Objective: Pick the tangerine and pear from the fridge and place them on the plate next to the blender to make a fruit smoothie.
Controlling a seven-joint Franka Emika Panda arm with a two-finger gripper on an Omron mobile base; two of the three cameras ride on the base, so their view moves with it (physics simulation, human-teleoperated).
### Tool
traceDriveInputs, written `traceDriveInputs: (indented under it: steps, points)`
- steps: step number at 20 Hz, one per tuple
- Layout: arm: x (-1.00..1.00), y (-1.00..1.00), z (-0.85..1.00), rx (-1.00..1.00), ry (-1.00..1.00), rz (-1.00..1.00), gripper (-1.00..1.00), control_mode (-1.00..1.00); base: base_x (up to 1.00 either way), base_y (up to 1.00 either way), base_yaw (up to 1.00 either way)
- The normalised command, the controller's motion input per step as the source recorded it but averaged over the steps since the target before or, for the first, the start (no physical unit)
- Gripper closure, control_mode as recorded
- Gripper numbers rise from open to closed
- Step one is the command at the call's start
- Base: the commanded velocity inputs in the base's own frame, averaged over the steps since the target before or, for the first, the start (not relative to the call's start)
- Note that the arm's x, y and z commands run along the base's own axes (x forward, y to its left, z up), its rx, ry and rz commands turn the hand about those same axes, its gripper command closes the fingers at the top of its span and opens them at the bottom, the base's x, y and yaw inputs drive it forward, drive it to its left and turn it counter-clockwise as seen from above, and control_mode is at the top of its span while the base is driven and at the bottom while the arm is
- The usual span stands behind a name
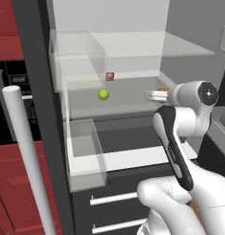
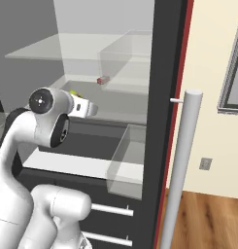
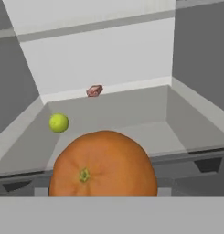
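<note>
The tangerine (image 3: 103, 163) looms large and close at the bottom of the hand view, with the finger tips hidden. In the left base view only an orange sliver of the tangerine (image 1: 163, 89) peeks above my gripper (image 1: 154, 95), which reaches into the fridge (image 1: 42, 92) over the middle shelf. My gripper (image 2: 87, 109) is also in the right base view. The pear (image 1: 103, 94), a yellow-green ball, rests on the same shelf to the left and further back; the pear (image 3: 58, 123) is apart from the tangerine. The plate and blender are out of view.
A small reddish-brown box (image 1: 109, 76) lies at the back of the shelf. Translucent door bins (image 1: 84, 151) stand to the left, a glass shelf (image 1: 178, 46) overhead. The white bar handle (image 1: 26, 160) hangs on the open door. Dark drawers (image 1: 114, 197) sit below.
</note>
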Motion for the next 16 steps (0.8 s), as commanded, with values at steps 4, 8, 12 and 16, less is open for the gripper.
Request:
traceDriveInputs:
  steps: [4,8,12,16]
  points:
    - [-1.0,0.23,0.74,0.0,0.18,0.04,1.0,-1.0,0.0,0.0,0.0]
    - [-1.0,0.24,0.1,0.0,0.21,0.04,1.0,-1.0,0.0,0.0,0.0]
    - [-0.47,0.23,-0.19,-0.04,0.19,0.11,1.0,-1.0,0.0,0.0,0.0]
    - [0.0,0.0,0.0,0.0,0.0,0.0,1.0,-1.0,0.0,0.0,0.0]
